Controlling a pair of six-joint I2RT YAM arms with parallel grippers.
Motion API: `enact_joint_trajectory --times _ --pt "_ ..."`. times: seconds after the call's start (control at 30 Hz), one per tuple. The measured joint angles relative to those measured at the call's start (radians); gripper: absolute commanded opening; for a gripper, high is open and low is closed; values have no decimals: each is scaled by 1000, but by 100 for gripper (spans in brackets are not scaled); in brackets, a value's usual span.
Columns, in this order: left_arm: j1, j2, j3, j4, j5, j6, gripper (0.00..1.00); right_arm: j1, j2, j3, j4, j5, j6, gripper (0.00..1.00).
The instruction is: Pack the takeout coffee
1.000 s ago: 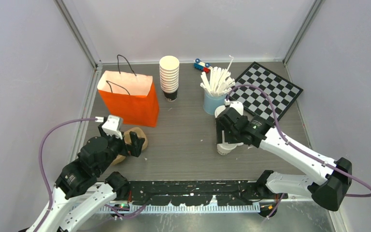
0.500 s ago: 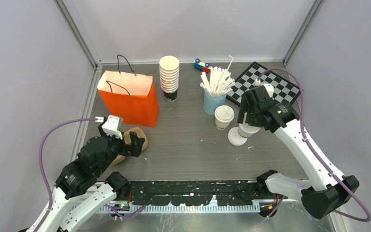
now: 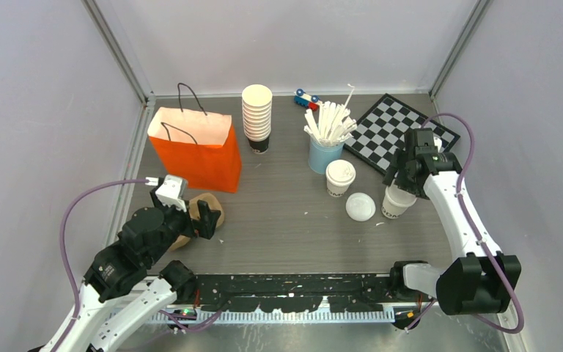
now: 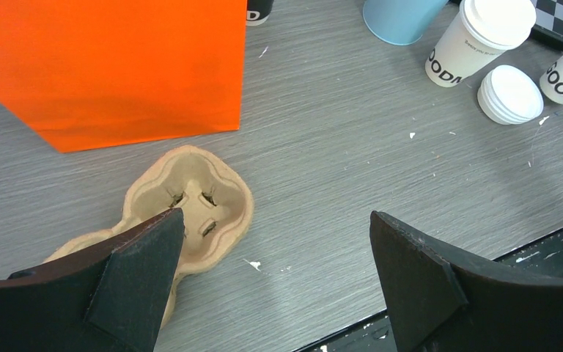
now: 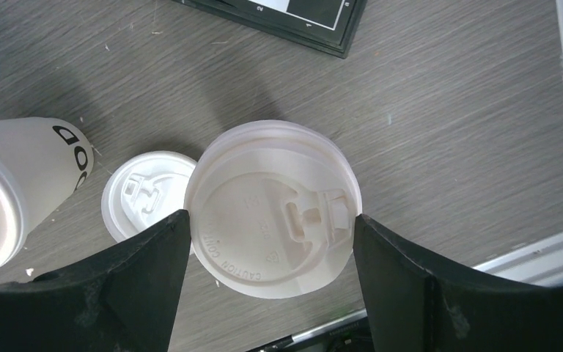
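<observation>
Two takeout coffee cups, white with sip lids, stand right of centre. One (image 3: 340,177) stands free in front of the blue cup. My right gripper (image 3: 405,183) is shut on the other cup (image 3: 394,204), its fingers on both sides of the lid (image 5: 273,220). The free cup shows at the left edge of the right wrist view (image 5: 15,183). A loose white lid (image 3: 360,207) lies flat between the cups. My left gripper (image 3: 207,217) is open and empty over a brown pulp cup carrier (image 4: 190,202), in front of an orange paper bag (image 3: 194,147).
A tall stack of lidless cream cups (image 3: 256,117), a light-blue cup of white sticks (image 3: 325,143) and a small toy car (image 3: 306,98) stand at the back. A chessboard (image 3: 403,132) lies at the back right. Grey walls enclose the table.
My right arm has carried its cup from the table's middle out to the right. That uncovered the second lidded cup and the loose lid. The left arm has not moved.
</observation>
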Motion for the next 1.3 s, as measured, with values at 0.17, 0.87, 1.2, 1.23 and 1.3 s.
enact_joint_trajectory --times 0.17,0.87,1.2,1.23,1.3 --pt "0 0 0 0 1 0 100 -13 34 -30 45 -34 -15 88" --pt "0 41 0 0 -4 -5 100 -14 -39 77 -51 -69 -17 93" --pt "0 332 161 -17 -25 -80 98 10 -351 100 -84 -338 39 86" --pt "0 361 193 -18 -22 -79 98 23 -377 94 -84 -362 45 85" --pt "0 413 269 -22 -37 -80 98 56 -421 80 -93 -397 57 85"
